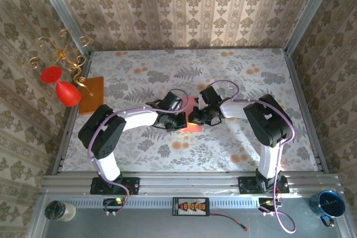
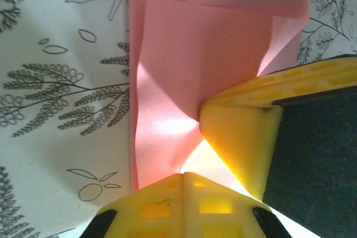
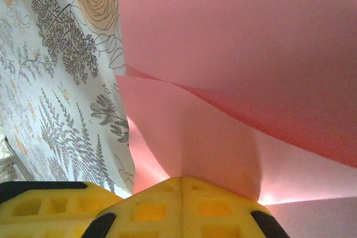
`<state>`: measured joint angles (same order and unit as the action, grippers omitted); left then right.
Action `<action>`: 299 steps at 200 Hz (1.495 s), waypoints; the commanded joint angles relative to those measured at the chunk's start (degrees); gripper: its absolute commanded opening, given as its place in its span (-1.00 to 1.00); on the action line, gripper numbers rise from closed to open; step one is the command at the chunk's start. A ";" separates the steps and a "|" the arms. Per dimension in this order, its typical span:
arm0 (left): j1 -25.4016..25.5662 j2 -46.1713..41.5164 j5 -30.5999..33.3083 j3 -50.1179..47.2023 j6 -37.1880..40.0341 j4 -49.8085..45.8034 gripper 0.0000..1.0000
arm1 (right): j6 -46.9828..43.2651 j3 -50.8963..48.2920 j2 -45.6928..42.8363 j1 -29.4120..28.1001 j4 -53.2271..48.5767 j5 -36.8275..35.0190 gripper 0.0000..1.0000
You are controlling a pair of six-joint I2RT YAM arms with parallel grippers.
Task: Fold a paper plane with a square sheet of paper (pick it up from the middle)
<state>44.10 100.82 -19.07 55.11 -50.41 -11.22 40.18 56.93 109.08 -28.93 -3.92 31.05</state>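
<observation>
Clenched shut at the left jaws, with the near edge of the pink paper (image 2: 195, 59) nipped in the seam between the yellow fingertips (image 2: 164, 193). Clenched just the same at the right jaws, biting a raised fold of that paper right at the tips. Brought almost tip to tip over the middle of the desk (image 1: 251, 82), close enough for one yellow finger (image 2: 240, 137) of the right jaws to butt in just beside the left pair, touching the paper. Most likely gripped from both sides to steady one flap while shaping the other; a judgement, not a thing seen

Just beyond the tips: paper bowed up off the cloth instead of lying flat, with a turned-over flap along the far edge and slanting creases converging on the pinch. Reads as partly folded, no sharp nose yet, so well short of a plane

Further out, well to the left of the left jaws: an orange sheet (image 1: 92, 94) lying flat near the desk's edge, beside a red goblet (image 1: 61, 85) and a gold stand (image 1: 64, 48). Apparently no part of this fold

Well to the right of the right jaws, off the desk: a blue mug (image 1: 330, 204)

Worth minding: thin paper under two hard pinches so close together, hence a tear or a skewed crease if pulled apart; calls for small, matched moves
</observation>
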 commanded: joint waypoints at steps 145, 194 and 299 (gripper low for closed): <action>-1.39 1.75 -0.90 2.33 0.60 1.10 -0.95 | -0.97 -0.44 4.16 -0.08 -5.94 -5.21 -0.92; -1.51 3.40 -1.80 1.56 0.32 1.95 -0.97 | -0.55 -0.65 4.36 0.09 -5.49 -4.94 -0.92; -3.02 -2.34 -1.44 -8.48 2.41 -5.40 -0.99 | -0.58 -1.71 5.48 0.54 -6.92 -6.52 -0.93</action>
<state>42.15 100.49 -22.06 50.96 -49.23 -7.73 40.21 57.41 109.67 -28.73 -4.58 31.77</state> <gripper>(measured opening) 0.040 0.054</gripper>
